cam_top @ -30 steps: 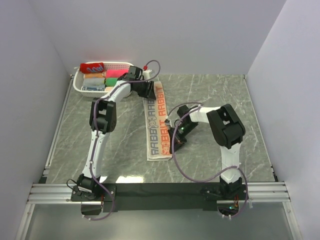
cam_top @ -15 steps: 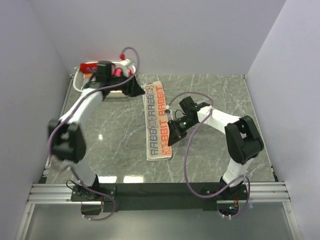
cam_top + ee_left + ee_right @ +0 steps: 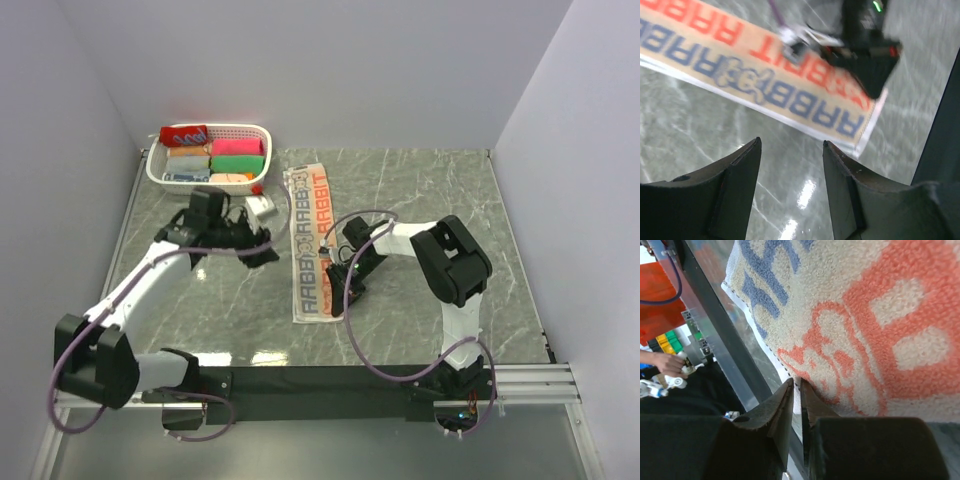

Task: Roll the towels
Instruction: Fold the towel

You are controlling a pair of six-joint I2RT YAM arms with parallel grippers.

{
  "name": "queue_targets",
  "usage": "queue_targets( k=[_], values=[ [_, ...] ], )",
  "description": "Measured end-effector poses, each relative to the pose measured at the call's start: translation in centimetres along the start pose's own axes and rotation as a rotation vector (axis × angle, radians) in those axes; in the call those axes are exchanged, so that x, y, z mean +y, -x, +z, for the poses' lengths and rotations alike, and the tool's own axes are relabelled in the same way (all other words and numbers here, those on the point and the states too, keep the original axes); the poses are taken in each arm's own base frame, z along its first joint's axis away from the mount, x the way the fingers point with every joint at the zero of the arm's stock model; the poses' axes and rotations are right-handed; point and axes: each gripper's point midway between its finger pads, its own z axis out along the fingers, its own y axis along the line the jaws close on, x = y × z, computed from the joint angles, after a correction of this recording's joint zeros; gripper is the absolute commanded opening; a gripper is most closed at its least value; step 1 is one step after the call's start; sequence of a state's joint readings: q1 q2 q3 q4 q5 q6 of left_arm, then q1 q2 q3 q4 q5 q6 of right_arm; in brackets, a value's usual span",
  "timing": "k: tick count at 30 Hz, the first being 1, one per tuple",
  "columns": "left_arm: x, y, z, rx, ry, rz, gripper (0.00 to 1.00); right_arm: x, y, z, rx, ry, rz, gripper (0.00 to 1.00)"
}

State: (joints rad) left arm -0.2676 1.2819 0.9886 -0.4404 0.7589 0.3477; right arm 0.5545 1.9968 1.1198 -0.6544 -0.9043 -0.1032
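**Towel flat, basket stocked**

The printed towel (image 3: pixel 311 243) lies spread on the table (image 3: pixel 430 200); the white basket (image 3: pixel 155 172) holds rolled towels (image 3: pixel 237 155); left gripper (image 3: pixel 790 150) hangs part open beside the printed towel; right gripper (image 3: pixel 796 385) fingers nearly meet at its hem, grip unclear.

White basket (image 3: pixel 240 128), seemingly marble table (image 3: pixel 430 180)

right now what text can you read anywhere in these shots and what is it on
"RABBIT" in orange letters, repeated along the towel.
"RABB" in blue beside it on the same towel; the rest is unclear.
Red roll in the basket: white marks too small to read.
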Motion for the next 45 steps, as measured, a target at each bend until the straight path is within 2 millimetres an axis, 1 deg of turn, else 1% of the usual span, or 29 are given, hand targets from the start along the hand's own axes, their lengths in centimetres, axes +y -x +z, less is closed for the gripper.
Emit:
queue_targets(
  k=[2, 4, 6, 7, 8, 10, 11, 13, 16, 18, 21, 25, 29, 31, 32, 34, 35, 36, 38, 39, 40, 41, 42, 45],
  values=[
    [-2.2, -1.6, 0.5, 0.045, -0.027, 0.084, 0.58, 0.1, -0.1, 0.1, 0.006, 0.003, 0.008, 0.19],
    [-4.2, -2.5, 0.9, 0.071, -0.055, 0.168, 0.59, 0.2, 0.0, 0.2, 0.011, 0.000, 0.010, 0.20],
    [-6.7, -4.0, 1.7, 0.101, -0.099, 0.263, 0.58, 0.3, 0.2, 0.2, 0.022, -0.003, 0.016, 0.22],
    [-7.6, -4.8, 2.0, 0.117, -0.114, 0.297, 0.58, 0.4, 0.4, 0.2, 0.023, -0.002, 0.018, 0.24],
    [-8.7, -5.8, 2.5, 0.140, -0.138, 0.339, 0.57, 0.5, 0.6, 0.1, 0.023, -0.001, 0.017, 0.27],
    [-10.1, -7.6, 3.3, 0.183, -0.170, 0.395, 0.51, 0.8, 1.0, -0.2, 0.019, 0.001, 0.012, 0.32],
    [-10.9, -8.6, 3.8, 0.211, -0.187, 0.421, 0.49, 1.0, 1.3, -0.5, 0.014, 0.003, 0.004, 0.37],
    [-11.7, -10.0, 4.7, 0.255, -0.211, 0.465, 0.46, 1.6, 2.1, -1.2, -0.008, 0.005, -0.026, 0.38],
    [-11.8, -10.9, 6.2, 0.293, -0.211, 0.509, 0.46, 2.8, 2.7, -2.4, -0.045, 0.002, -0.074, 0.37],
    [-11.7, -11.4, 7.1, 0.309, -0.207, 0.538, 0.45, 3.5, 3.0, -3.1, -0.069, -0.006, -0.105, 0.34],
    [-11.7, -12.4, 8.5, 0.345, -0.212, 0.568, 0.42, 4.0, 3.3, -3.6, -0.084, -0.010, -0.125, 0.32],
    [-12.0, -13.7, 10.0, 0.389, -0.233, 0.616, 0.43, 3.4, 3.3, -3.2, -0.071, -0.018, -0.111, 0.30],
    [-12.0, -14.9, 10.7, 0.430, -0.251, 0.634, 0.45, 2.3, 3.0, -2.4, -0.045, -0.025, -0.081, 0.30],
    [-11.9, -14.6, 11.2, 0.429, -0.249, 0.643, 0.46, 1.6, 2.8, -1.9, -0.027, -0.024, -0.060, 0.30],
    [-11.8, -14.6, 11.5, 0.431, -0.251, 0.644, 0.44, 1.3, 2.7, -1.7, -0.020, -0.025, -0.052, 0.30],
    [-11.8, -14.3, 11.9, 0.430, -0.254, 0.648, 0.37, 0.9, 2.5, -1.3, -0.006, -0.025, -0.034, 0.30],
    [-11.8, -14.3, 12.1, 0.431, -0.258, 0.652, 0.32, 0.7, 2.5, -1.2, -0.002, -0.025, -0.028, 0.29],
    [-11.8, -14.2, 12.3, 0.430, -0.262, 0.655, 0.24, 0.7, 2.4, -1.2, -0.001, -0.025, -0.027, 0.29],
    [-11.9, -14.3, 12.4, 0.436, -0.272, 0.659, 0.17, 0.8, 2.6, -1.4, -0.004, -0.023, -0.026, 0.30],
    [-11.9, -14.3, 12.4, 0.437, -0.278, 0.664, 0.10, 0.9, 2.8, -1.6, -0.008, -0.023, -0.027, 0.30],
    [-11.9, -14.2, 12.4, 0.438, -0.281, 0.667, 0.08, 0.9, 3.2, -1.8, -0.019, -0.021, -0.031, 0.30],
    [-11.9, -14.3, 12.4, 0.440, -0.285, 0.670, 0.03, 0.9, 3.5, -2.1, -0.027, -0.021, -0.033, 0.30],
    [-12.0, -14.3, 12.4, 0.442, -0.289, 0.673, 0.01, 0.9, 3.9, -2.4, -0.038, -0.021, -0.035, 0.29],
    [-12.2, -14.5, 12.0, 0.460, -0.305, 0.661, 0.01, 0.6, 5.1, -3.8, -0.081, -0.029, -0.036, 0.30]
  ],
)
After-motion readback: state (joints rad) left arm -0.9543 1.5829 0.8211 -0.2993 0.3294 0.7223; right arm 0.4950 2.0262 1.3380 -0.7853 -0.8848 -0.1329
